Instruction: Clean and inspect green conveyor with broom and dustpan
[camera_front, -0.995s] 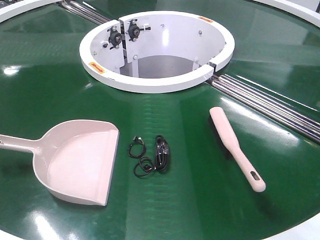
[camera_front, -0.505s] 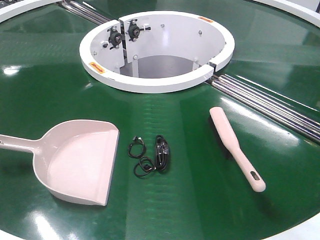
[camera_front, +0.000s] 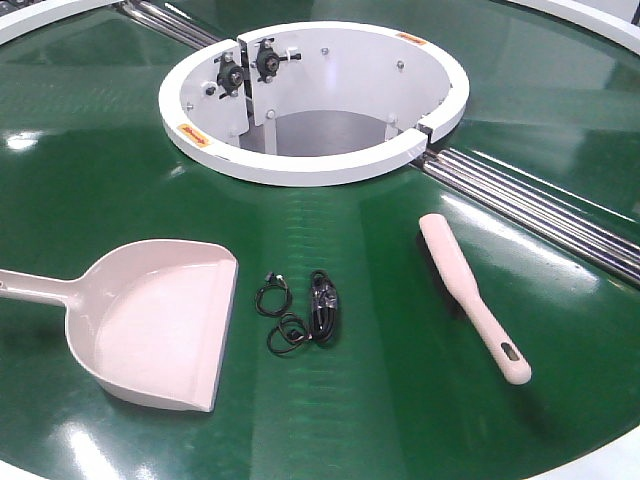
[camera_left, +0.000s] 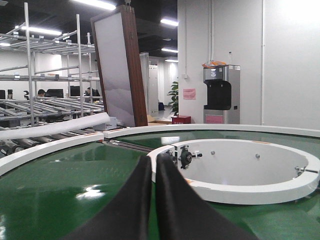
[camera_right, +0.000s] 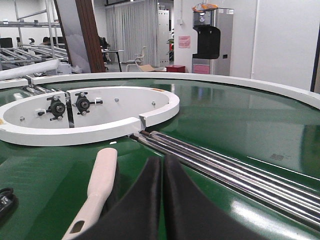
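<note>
The green conveyor (camera_front: 330, 420) fills the front view, its white-rimmed centre hole (camera_front: 310, 165) at the top. The pink dustpan (camera_front: 150, 320) lies flat at the left, mouth facing right. The pink broom (camera_front: 470, 295) lies at the right, handle end nearest the camera. Neither gripper shows in the front view. In the left wrist view my left gripper (camera_left: 153, 160) is shut on nothing, above the belt (camera_left: 60, 190), pointing at the hole's rim (camera_left: 240, 192). In the right wrist view my right gripper (camera_right: 162, 161) is shut and empty, just right of the broom (camera_right: 97, 187).
A small black coiled cable with a plug (camera_front: 305, 310) lies on the belt between dustpan and broom. Steel rollers (camera_front: 540, 210) run diagonally from the hole to the right edge, also close to the right gripper as rollers (camera_right: 235, 165).
</note>
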